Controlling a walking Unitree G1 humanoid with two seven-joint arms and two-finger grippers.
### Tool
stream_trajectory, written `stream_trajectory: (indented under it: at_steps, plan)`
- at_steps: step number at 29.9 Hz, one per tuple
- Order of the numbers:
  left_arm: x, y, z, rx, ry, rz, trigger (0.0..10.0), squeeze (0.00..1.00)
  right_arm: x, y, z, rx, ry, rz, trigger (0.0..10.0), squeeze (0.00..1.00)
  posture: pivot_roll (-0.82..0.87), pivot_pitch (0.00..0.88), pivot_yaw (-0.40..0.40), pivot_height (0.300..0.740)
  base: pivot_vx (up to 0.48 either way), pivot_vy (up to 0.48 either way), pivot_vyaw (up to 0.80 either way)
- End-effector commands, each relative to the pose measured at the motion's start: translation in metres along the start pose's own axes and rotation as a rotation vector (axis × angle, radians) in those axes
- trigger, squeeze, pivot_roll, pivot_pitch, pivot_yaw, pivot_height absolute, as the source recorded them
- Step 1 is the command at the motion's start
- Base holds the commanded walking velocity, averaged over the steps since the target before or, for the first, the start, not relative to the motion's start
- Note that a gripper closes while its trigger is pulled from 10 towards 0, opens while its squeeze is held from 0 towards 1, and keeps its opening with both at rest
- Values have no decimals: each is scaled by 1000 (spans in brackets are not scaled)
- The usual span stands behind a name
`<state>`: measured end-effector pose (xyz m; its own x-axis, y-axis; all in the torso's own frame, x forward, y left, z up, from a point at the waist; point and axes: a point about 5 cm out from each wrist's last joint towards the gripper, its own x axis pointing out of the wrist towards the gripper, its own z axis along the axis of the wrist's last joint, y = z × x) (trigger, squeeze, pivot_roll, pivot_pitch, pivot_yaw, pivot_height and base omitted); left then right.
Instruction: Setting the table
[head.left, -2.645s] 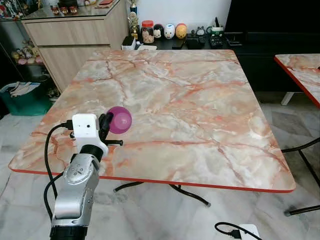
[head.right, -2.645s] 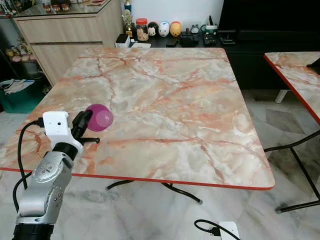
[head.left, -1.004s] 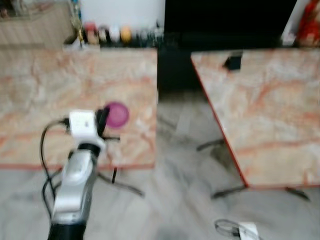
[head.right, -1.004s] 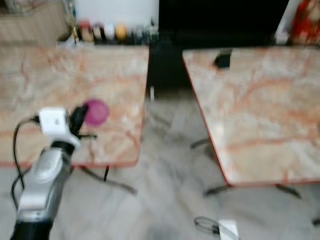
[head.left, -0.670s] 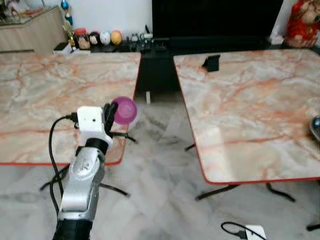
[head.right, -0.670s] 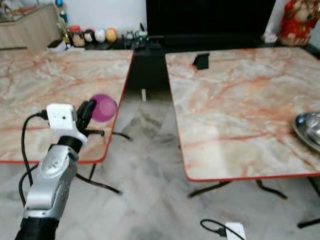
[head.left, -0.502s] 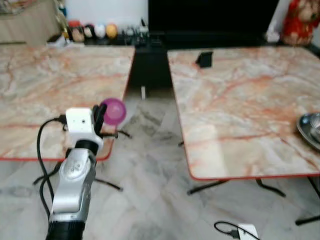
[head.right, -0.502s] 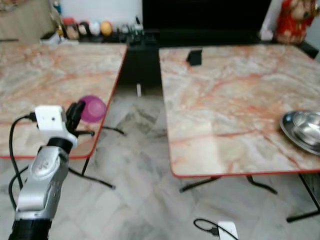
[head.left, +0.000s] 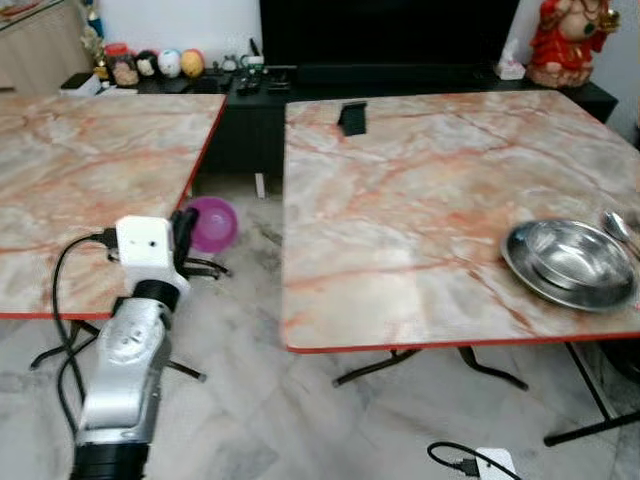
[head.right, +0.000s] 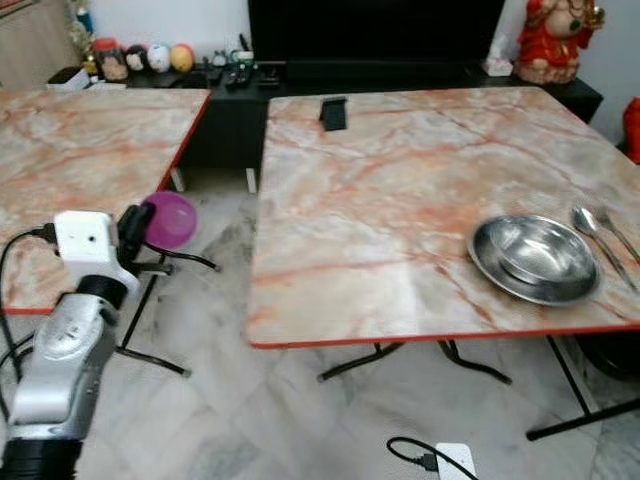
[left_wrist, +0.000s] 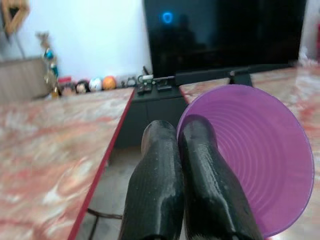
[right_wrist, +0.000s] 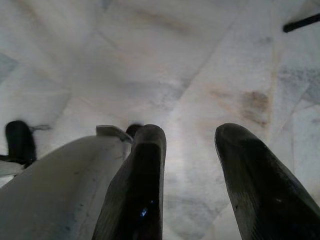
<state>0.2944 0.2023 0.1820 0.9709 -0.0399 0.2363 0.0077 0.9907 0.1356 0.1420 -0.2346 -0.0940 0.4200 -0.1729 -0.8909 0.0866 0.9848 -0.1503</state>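
Note:
My left gripper (head.left: 186, 229) is shut on the rim of a purple plastic bowl (head.left: 213, 223), held up over the floor gap between two marble tables. In the left wrist view the two black fingers (left_wrist: 160, 170) pinch the bowl's (left_wrist: 250, 160) near edge. On the right-hand table (head.left: 400, 190) sits a steel bowl in a steel plate (head.left: 570, 262), with a spoon (head.right: 588, 227) and a fork (head.right: 615, 232) just to its right. My right gripper (right_wrist: 192, 137) hangs open above the floor tiles.
The left-hand table (head.left: 80, 170) is beside my left arm. A small black stand (head.left: 352, 117) sits at the right table's far edge. A dark TV cabinet (head.left: 400, 75) and a red figurine (head.left: 560, 40) line the wall. The white camera housing on my right gripper shows above the floor.
The camera has swung to the right: the first table slid off to the left and the second table with the steel dish came into view. The purple bowl stays in my left gripper.

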Motion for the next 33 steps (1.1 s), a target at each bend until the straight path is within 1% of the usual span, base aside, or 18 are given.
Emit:
stream_trajectory:
  at_steps: [1,5,6,10,13,21,28,33]
  plan:
    - [-6,11,-2,72,15,-11,10000,0,0,-4,1,-7,-6,-11,10000,0,-10,0,15,732,0,-416,0]
    - [-11,28,-4,110,30,22,10000,0,0,-5,1,-10,-7,-11,10000,0,-9,0,11,732,0,-418,0]
    - [-10,29,-3,111,29,27,10000,0,0,-5,1,-11,-7,-11,10000,0,-7,0,9,732,0,-416,0]
    - [-9,27,-2,111,22,31,10000,0,0,-5,1,-14,-9,-9,10000,0,-11,0,7,732,0,-416,0]
    - [-9,25,-3,116,21,21,10000,0,0,-5,1,-14,-11,-10,10000,0,-17,0,6,732,240,-410,0]
    - [-7,28,-4,122,23,28,10000,0,0,-7,1,-17,-12,-15,10000,0,-18,0,2,732,150,-375,0]
    - [-4,26,-7,77,28,27,10000,0,0,-6,1,-18,-13,-13,10000,0,-22,0,3,732,0,0,0]
    - [-3,23,-4,36,0,10,10000,0,-1,-6,1,-20,-13,-13,10000,0,-20,0,0,732,0,0,0]
